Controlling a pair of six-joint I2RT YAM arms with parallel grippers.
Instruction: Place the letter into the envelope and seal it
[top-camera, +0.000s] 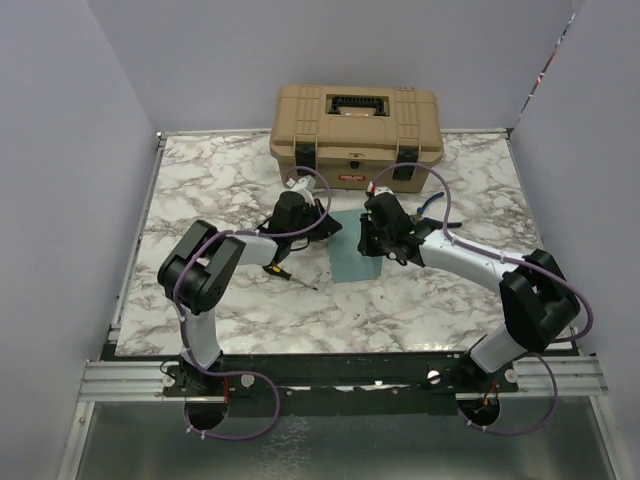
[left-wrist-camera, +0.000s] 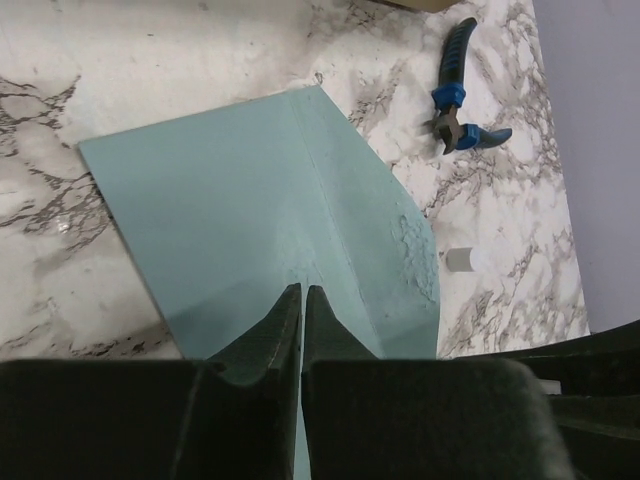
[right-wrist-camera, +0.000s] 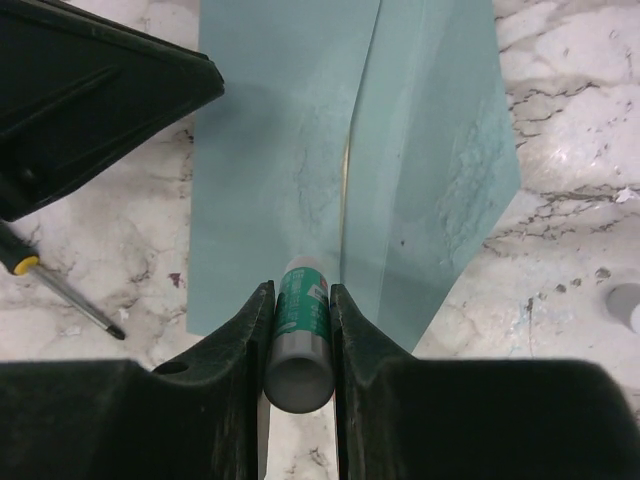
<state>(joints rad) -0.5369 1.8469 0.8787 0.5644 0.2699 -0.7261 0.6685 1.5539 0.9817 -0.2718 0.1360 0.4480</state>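
Observation:
The teal envelope (top-camera: 350, 262) lies flat on the marble table between both grippers, its flap (left-wrist-camera: 400, 230) folded open and showing rough glue marks. A thin cream sliver at the flap's crease (right-wrist-camera: 346, 165) is all that shows of the letter; the rest is hidden. My left gripper (left-wrist-camera: 302, 290) is shut with nothing visible between its fingers, its tips over the envelope (left-wrist-camera: 220, 200) near the crease. My right gripper (right-wrist-camera: 300, 292) is shut on a green-labelled glue stick (right-wrist-camera: 300, 310), which points at the envelope (right-wrist-camera: 270, 150) near its lower edge.
A tan toolbox (top-camera: 357, 125) stands at the back of the table. Blue-handled pliers (left-wrist-camera: 457, 110) lie right of the envelope, with a small white cap (left-wrist-camera: 462, 259) nearby. A screwdriver (right-wrist-camera: 60, 285) lies left of the envelope, by the left arm (right-wrist-camera: 90, 90).

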